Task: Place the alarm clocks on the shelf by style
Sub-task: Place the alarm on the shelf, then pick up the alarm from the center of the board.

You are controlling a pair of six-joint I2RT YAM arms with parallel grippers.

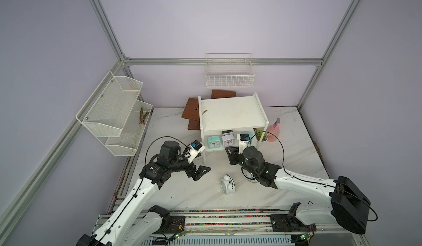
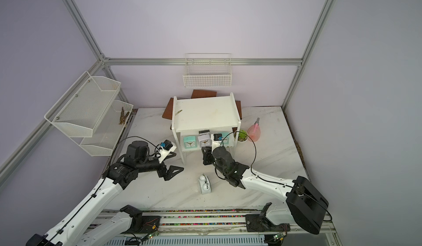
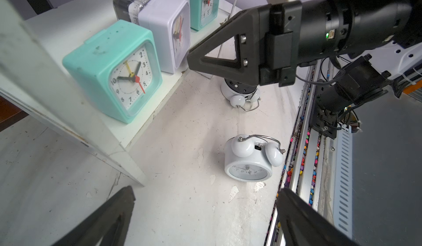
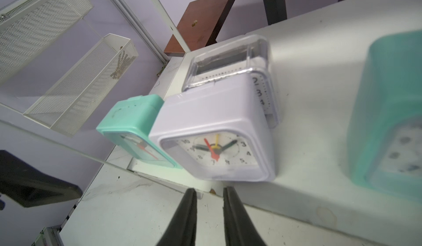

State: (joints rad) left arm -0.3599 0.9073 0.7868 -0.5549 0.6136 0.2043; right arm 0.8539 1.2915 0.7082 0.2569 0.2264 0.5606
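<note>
Left wrist: right hand [image 3: 193, 60] half hides one twin-bell clock [image 3: 236, 98].

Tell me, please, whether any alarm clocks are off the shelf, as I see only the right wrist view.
Observer: Yes, a white twin-bell clock is on the table, in front of the shelf.
Operator: Is that the only one, please?
Observer: No, a second twin-bell clock sits on the table beneath the right arm; the left wrist view shows it.
Operator: Might the left gripper take the first one?
Observer: Probably: the left gripper is open and empty, hovering just left of that clock.
</note>
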